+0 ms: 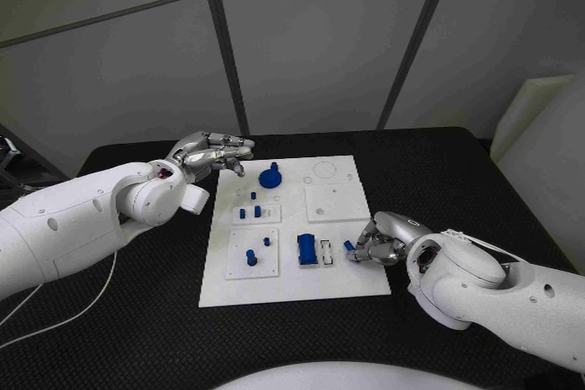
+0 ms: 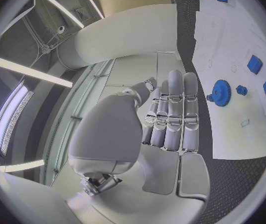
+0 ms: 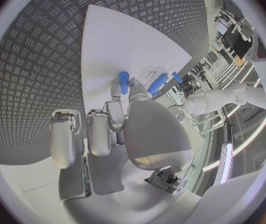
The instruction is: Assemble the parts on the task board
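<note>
The right silver hand [image 1: 378,240] is sitting at the right edge of the flat white task board [image 1: 341,276], pinching a small blue cylindrical peg [image 1: 349,246] between thumb and a finger; the right wrist view shows that peg [image 3: 123,81] sticking out past the fingertips over the board. Just beside it, toward the board's middle, a blue rectangular block [image 1: 306,249] is lying flat next to a white slot. Over at the far left corner, the left silver hand [image 1: 215,156] is hovering with its fingers lying straight and side by side, holding nothing. The round blue gear [image 1: 270,178] is lying on the board just beside those fingertips, not touching. Small blue pegs [image 1: 251,211] are standing in the left panels. The black desk [image 1: 146,322] is carrying it all.
</note>
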Controlling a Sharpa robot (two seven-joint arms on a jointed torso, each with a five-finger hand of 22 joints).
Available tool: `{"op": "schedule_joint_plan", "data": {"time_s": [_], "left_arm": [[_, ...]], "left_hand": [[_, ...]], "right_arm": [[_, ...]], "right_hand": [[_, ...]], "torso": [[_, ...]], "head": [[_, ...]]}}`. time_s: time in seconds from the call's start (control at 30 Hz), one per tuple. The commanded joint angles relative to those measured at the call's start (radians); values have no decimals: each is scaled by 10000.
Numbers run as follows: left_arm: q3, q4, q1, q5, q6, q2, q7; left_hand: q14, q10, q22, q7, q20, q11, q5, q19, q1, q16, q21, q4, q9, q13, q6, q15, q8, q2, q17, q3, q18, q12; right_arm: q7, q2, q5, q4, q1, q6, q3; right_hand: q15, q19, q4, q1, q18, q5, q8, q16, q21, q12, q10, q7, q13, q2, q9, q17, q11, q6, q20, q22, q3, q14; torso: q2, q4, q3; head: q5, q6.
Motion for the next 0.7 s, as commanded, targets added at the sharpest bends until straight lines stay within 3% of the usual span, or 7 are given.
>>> {"op": "schedule_joint_plan", "data": {"time_s": [0.03, 0.27, 0.7], "left_arm": [[8, 27, 13, 0, 70, -2, 7], [8, 44, 15, 0, 53, -17, 5], [8, 51, 17, 0, 55, -10, -3]], "left_hand": [[21, -76, -15, 9, 30, 19, -39, 16, -88, -41, -17, 3, 15, 14, -35, 51, -35, 21, -13, -58, -42, -36], [21, -76, -15, 9, 30, 19, -39, 16, -88, -41, -17, 3, 15, 14, -35, 51, -35, 21, -13, -58, -42, -36], [23, -83, -27, 10, 31, 20, -38, 25, -88, -56, -37, 1, 20, 22, -39, 51, -43, 16, -12, -61, -42, -37]], "right_arm": [[-173, -28, 1557, 74, -87, -781, -84], [218, 68, 2414, 269, -82, -1703, -81], [359, 402, 2906, 156, -80, -1810, -79]], "right_hand": [[-67, 911, 25, 15, -56, 489, 0, -24, -4, -59, 43, -33, -83, 72, -88, 252, -104, 103, -92, 2313, 14, 555], [-72, 926, 20, 24, -66, 578, 3, 10, 28, -18, 64, -40, -45, 64, -97, 310, -112, 116, -96, 2346, 11, 567], [-70, 920, 57, -49, -62, 595, -1, 0, 15, -21, 68, -27, -44, 2, -111, 297, -103, 117, -99, 2333, -48, 564]], "torso": [[4, 3, -9], [18, -13, 4], [17, -13, 8]], "head": [[0, 12], [27, 11], [49, -9]]}}
